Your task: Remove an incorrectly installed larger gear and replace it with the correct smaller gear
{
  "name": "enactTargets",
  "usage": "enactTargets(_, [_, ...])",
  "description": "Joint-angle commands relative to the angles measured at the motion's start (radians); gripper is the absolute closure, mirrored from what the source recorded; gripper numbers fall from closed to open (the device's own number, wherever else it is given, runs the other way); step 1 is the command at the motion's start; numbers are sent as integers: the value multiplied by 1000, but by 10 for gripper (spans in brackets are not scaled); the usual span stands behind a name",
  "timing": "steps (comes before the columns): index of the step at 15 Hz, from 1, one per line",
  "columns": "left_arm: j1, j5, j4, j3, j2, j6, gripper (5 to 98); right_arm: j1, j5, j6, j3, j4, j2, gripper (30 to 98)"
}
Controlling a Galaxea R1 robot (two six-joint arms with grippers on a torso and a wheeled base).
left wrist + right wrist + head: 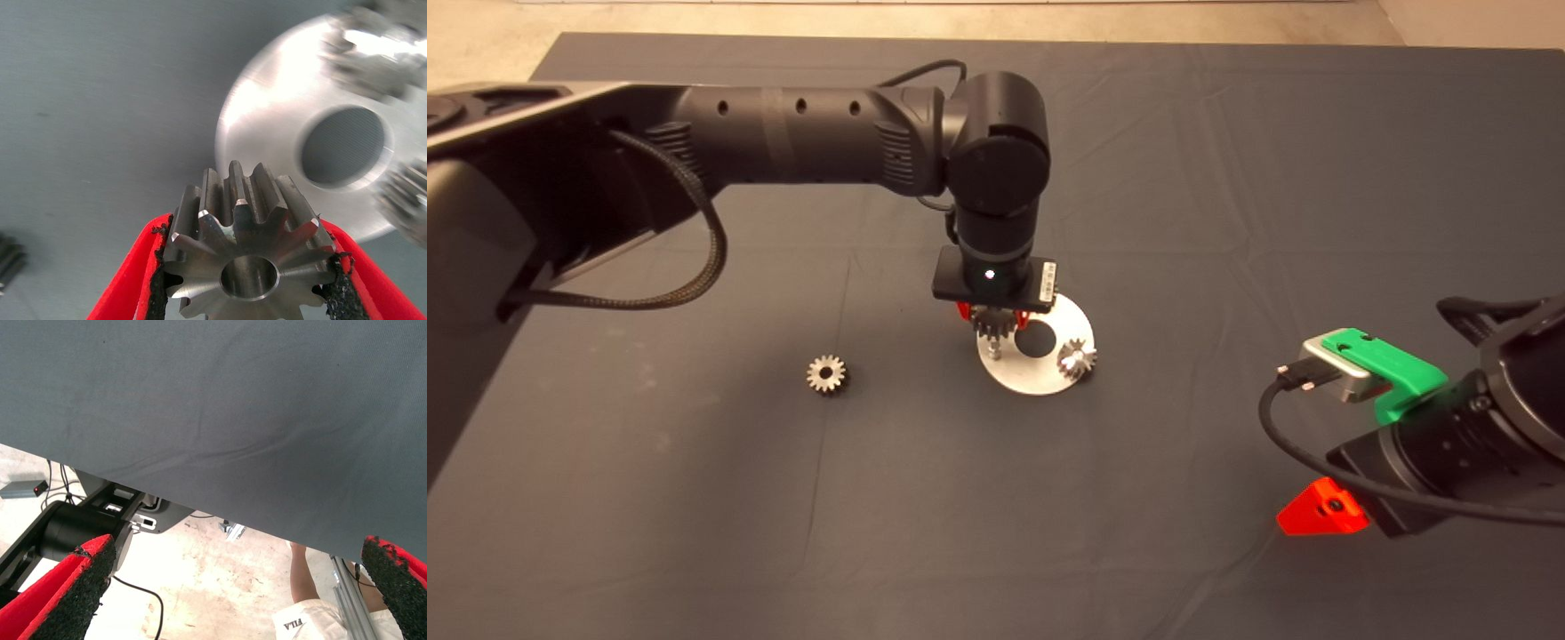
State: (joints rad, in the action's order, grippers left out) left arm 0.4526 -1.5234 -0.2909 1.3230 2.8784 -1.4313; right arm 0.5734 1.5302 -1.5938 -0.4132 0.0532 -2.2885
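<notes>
Presently, left end effector (996, 322) pinching larger gear (248, 257) between red fingers (137, 280), holding it just above pin at near-left edge of silver disc (1072, 316). Smaller gear (826, 373) lying on mat (1227, 178), well apart, left of disc. Another gear (1077, 359) sitting on disc. Right end effector (233, 593) idling spread at lower right of bench.

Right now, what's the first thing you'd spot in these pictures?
The left gripper pinching a shiny silver gear just above the round metal plate mid-mat. Another gear sits on that plate, and a lone one lies on the dark mat to its left. The right gripper waits open at the lower right edge.
</notes>
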Motion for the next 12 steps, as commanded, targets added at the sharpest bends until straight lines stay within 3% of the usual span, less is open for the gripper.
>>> enactTargets(1, [31, -135, 10, 7, -96, 50, 571, 16, -2, 3, 2, 34, 2, 308])
enactTargets(5, [26, -135, -24, 14, -149, 115, 571, 16, -2, 3, 2, 34, 0, 308])
enactTargets(7, [2, -135, -28, 63, -150, 168, 571, 15, -2, 3, 2, 34, 0, 308])
enactTargets(9, [-17, -135, -31, 76, -156, 173, 572, 15, -2, 3, 2, 34, 0, 308])
enactTargets(12, [-20, -135, -77, 80, -161, 179, 572, 14, -2, 3, 2, 34, 0, 308])
